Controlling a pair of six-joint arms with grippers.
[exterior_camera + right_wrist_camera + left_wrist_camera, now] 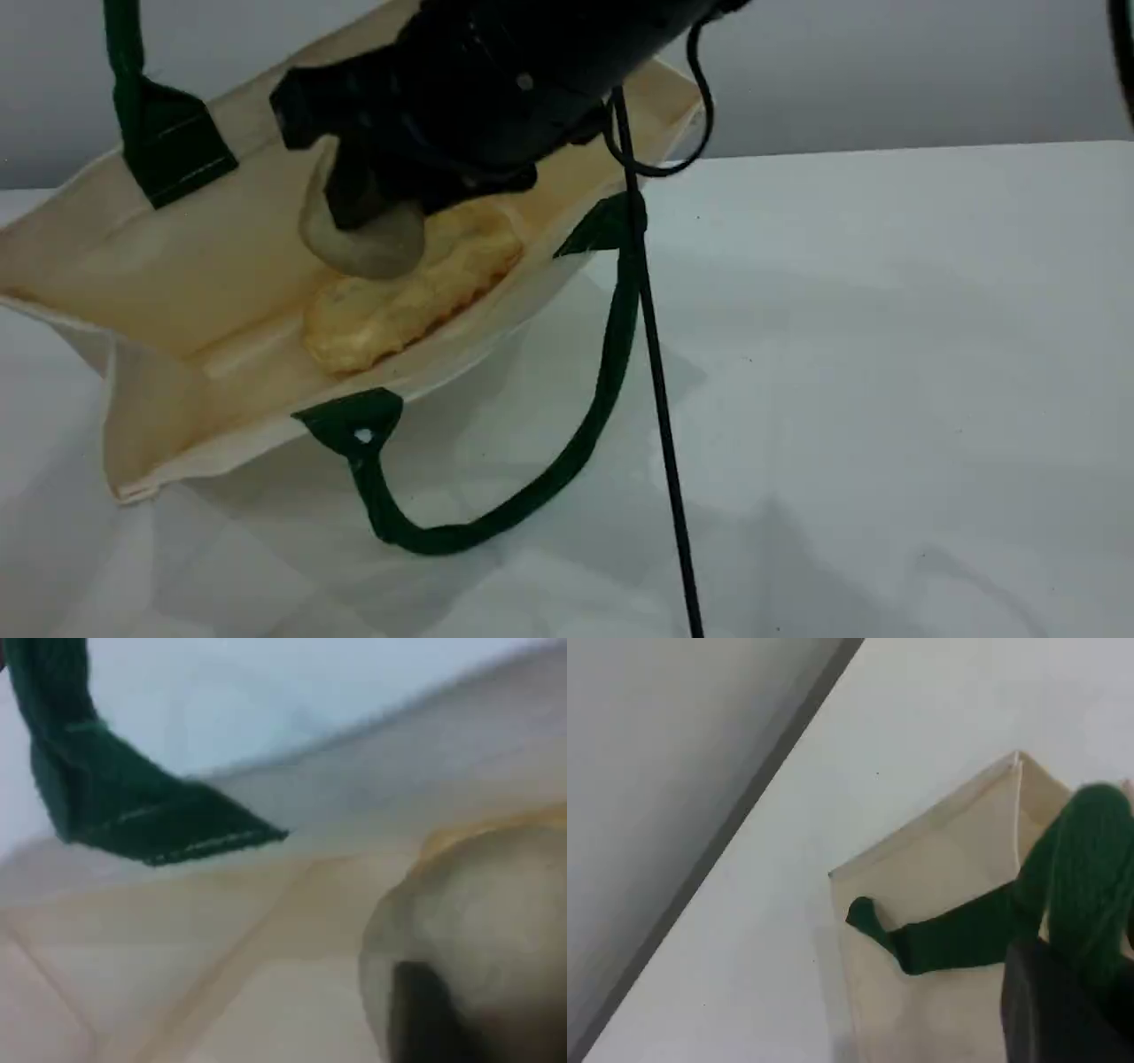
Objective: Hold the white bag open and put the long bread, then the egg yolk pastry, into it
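Observation:
The white bag lies on its side on the table with its mouth held open. Its rear green handle runs up out of the scene view. In the left wrist view that handle runs to my left gripper, which is shut on it. The long bread lies inside the bag. My right gripper reaches into the bag's mouth, shut on the egg yolk pastry, which hangs just over the bread's left end. Close up, the pastry fills the lower right above a dark fingertip.
The bag's front green handle lies looped on the white table. A thin black cable hangs from the right arm down past the bag's right corner. A green stitched tab sits on the bag's inner wall.

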